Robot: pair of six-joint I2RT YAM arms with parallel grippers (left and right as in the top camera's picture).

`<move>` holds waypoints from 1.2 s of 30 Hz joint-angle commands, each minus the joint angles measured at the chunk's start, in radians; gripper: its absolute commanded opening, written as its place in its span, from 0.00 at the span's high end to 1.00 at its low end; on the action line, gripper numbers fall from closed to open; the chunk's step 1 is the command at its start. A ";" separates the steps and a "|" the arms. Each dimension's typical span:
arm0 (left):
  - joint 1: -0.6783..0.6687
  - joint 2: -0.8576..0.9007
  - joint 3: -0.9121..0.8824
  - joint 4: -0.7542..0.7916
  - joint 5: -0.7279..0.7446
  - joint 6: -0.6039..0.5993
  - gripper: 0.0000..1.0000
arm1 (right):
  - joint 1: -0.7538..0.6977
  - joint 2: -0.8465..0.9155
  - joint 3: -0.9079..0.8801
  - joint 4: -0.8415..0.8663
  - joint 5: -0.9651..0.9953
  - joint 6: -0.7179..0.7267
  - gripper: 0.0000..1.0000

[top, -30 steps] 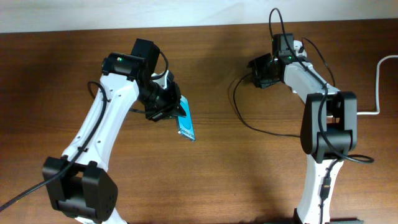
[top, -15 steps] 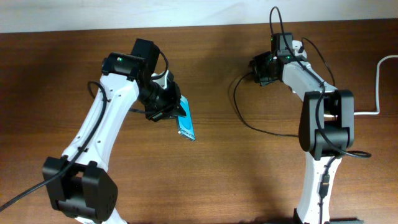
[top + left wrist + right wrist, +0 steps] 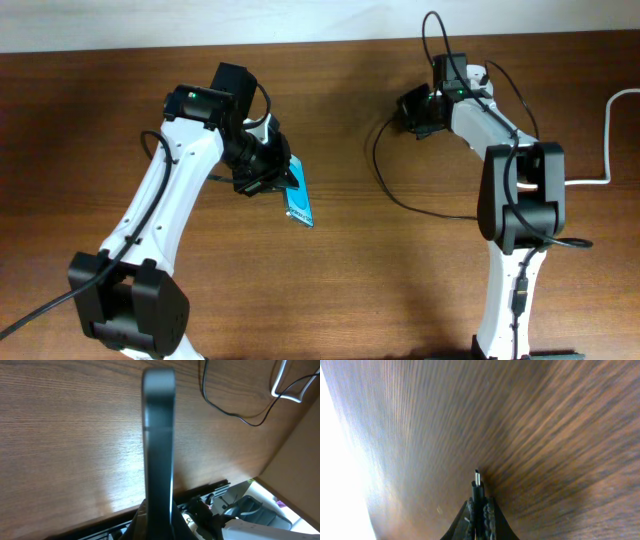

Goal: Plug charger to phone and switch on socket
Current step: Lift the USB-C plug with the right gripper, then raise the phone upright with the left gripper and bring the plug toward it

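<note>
My left gripper clamps the phone, held edge-on. My right gripper pinches the charger just behind its plug tip. I judge this the plugging step. The two are well apart, so next I must bring the tip to the phone's port and line it up.

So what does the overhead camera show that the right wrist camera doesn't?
Only overhead: both arms, the left end effector gripping the phone with its blue screen, and a white cord at the table's right edge. Only right wrist: a close look at the metal plug tip of the charger, poking out of the right end effector. Both: the brown wooden table.
</note>
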 commanded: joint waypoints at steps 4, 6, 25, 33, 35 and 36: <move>0.006 0.001 0.002 -0.001 0.008 0.016 1.00 | -0.045 -0.099 -0.043 -0.093 -0.154 -0.321 0.96; 0.006 0.001 0.002 -0.001 0.008 0.016 1.00 | -0.047 -0.185 -0.043 -0.139 -0.153 -0.404 0.95; 0.161 0.001 0.003 -0.016 0.242 0.259 1.00 | -0.045 -0.905 -0.043 -1.019 -0.587 -1.126 0.95; 0.199 0.001 0.003 -0.016 0.618 0.517 1.00 | 0.029 -0.949 -0.145 -1.295 -0.694 -1.506 0.95; 0.199 0.001 0.003 -0.016 0.673 0.547 1.00 | 0.090 -0.948 -0.221 -1.284 -0.764 -1.581 0.95; 0.199 0.001 0.003 -0.015 0.719 0.568 1.00 | 0.125 -0.948 -0.274 -1.257 -0.791 -1.595 0.95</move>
